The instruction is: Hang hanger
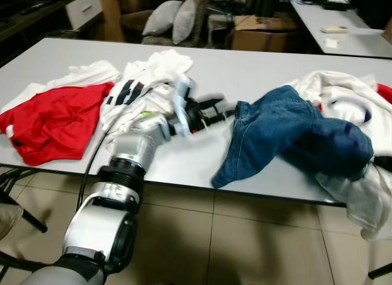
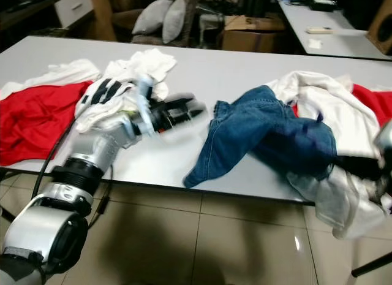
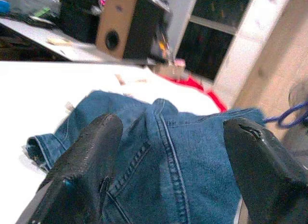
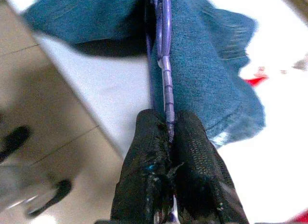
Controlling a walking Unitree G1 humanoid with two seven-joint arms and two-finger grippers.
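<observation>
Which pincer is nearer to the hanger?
Right. The right pincer is shut on the purple hanger over the jeans; the left pincer is open, beside the jeans.

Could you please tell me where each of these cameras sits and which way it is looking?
Left eye, right eye: on the head, looking down at the grey table; silver left arm reaching over it.
Left wrist: along the open left gripper at the crumpled blue denim jeans.
Right wrist: along the right gripper, shut on a thin purple hanger.
Shared: the jeans, in all four.
</observation>
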